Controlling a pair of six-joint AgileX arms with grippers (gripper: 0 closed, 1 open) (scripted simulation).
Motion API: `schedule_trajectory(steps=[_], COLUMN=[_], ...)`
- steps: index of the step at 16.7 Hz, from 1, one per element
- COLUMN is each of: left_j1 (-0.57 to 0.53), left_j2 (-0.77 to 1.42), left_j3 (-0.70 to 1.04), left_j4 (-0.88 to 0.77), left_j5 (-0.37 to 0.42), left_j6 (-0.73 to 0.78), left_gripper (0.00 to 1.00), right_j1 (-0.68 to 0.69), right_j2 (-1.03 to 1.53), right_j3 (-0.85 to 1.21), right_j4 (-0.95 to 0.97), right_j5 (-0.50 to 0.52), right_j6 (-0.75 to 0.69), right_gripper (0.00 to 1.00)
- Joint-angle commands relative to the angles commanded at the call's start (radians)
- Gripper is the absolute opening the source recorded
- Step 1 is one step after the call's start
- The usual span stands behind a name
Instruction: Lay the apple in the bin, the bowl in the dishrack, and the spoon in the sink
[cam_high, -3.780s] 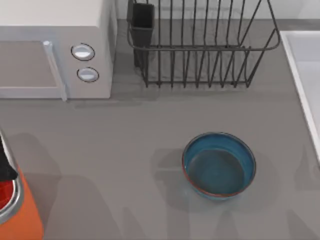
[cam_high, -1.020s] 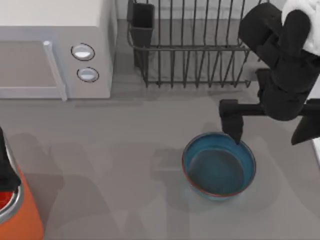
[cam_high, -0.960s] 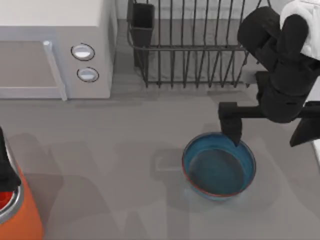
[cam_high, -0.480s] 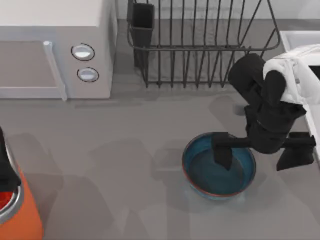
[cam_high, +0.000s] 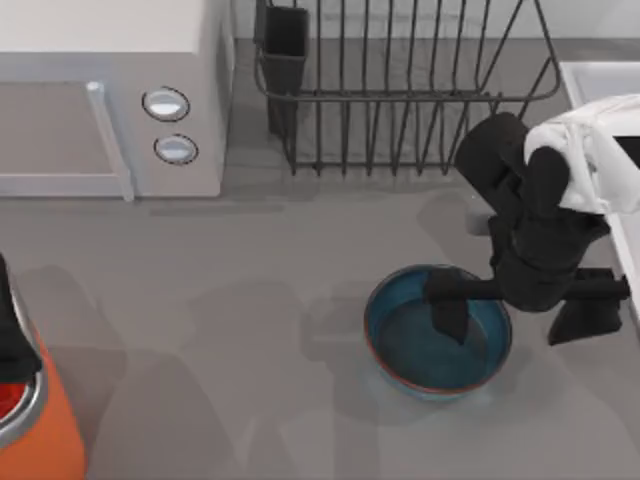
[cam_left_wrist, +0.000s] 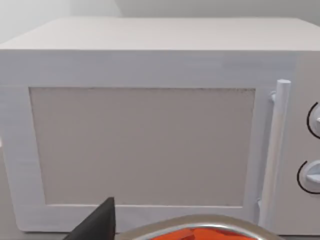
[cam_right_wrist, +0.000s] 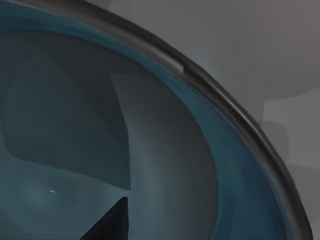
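The right gripper (cam_high: 520, 308), spread wide, straddles the right-hand rim of the bowl (cam_high: 400, 352), one finger inside.

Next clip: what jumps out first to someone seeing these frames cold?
The right gripper straddles the right side of the blue bowl on the grey table, one finger inside, the other outside the rim. Behind stands the black dishrack, beside a white microwave. The orange bin sits at the lower left corner.
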Motion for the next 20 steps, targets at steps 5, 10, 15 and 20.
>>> schedule_trajectory(steps=[5, 10, 15, 20], left_j1=[0.000, 0.000, 0.000, 0.000], left_j2=[0.000, 0.000, 0.000, 0.000], left_j3=[0.000, 0.000, 0.000, 0.000], left_j4=[0.000, 0.000, 0.000, 0.000], left_j5=[0.000, 0.000, 0.000, 0.000], left_j6=[0.000, 0.000, 0.000, 0.000], left_gripper=[1.00, 1.00, 1.00, 1.00], right_j1=[0.000, 0.000, 0.000, -0.001], right_j2=[0.000, 0.000, 0.000, -0.003], right_j3=[0.000, 0.000, 0.000, 0.004], right_j4=[0.000, 0.000, 0.000, -0.004], right_j5=[0.000, 0.000, 0.000, 0.001], right_j6=[0.000, 0.000, 0.000, 0.000], right_gripper=[0.40, 0.02, 0.00, 0.00])
